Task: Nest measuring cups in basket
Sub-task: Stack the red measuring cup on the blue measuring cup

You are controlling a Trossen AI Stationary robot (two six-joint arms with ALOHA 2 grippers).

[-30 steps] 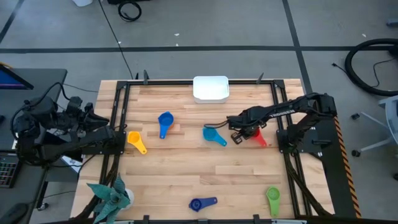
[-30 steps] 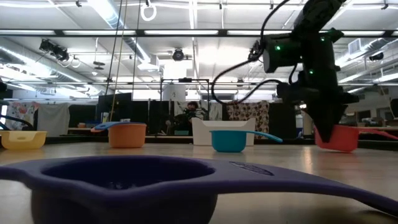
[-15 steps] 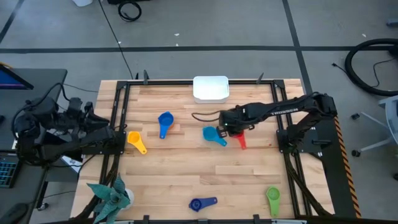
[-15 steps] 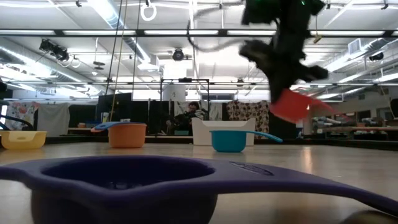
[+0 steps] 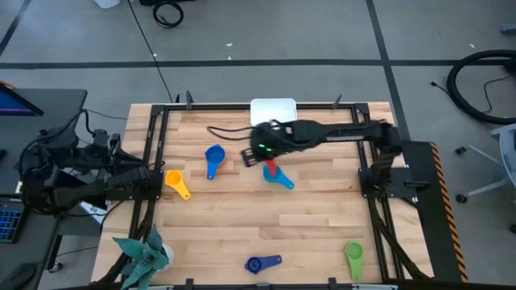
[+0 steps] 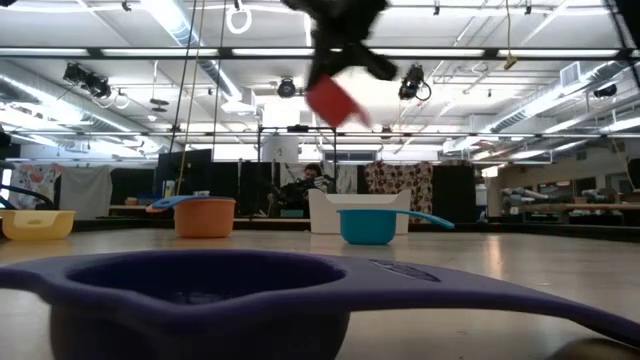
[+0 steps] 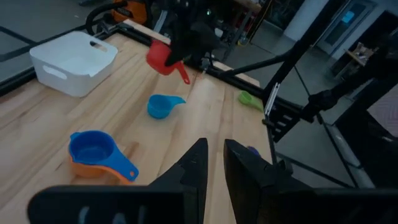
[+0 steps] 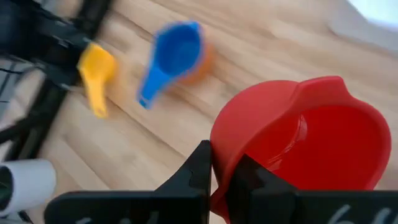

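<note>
1. Red measuring cup [image 8: 298,149] is in my right gripper [image 5: 266,155], pinched at the rim with the jaws nearly together, and it hangs in the air well above the counter [image 5: 242,221], as the low view shows.
2. From above, the cup sits near the middle of the counter, just above the light blue measuring cup [image 5: 278,175]. The white basket [image 5: 273,113] lies toward 12 o'clock from it, at the far edge.
3. I judge the cup light and rigid: thin hard plastic, smooth and a bit slick. A thin wall gives little to bite on, so a rim pinch could let it swivel. The flat handle or the rim beside the handle looks the steadiest place to hold.
4. Other cups wait on the counter: a medium blue measuring cup [image 5: 214,156] nested in an orange measuring cup [image 7: 90,169] at 9 o'clock from mine, a yellow measuring cup [image 5: 176,183] farther that way, a dark blue measuring cup [image 5: 260,263] at 6 o'clock, and a green measuring cup [image 5: 354,256] toward 5 o'clock.
5. My left gripper [image 7: 212,163] hangs off the counter's 9 o'clock side, jaws slightly parted and holding nothing.
</note>
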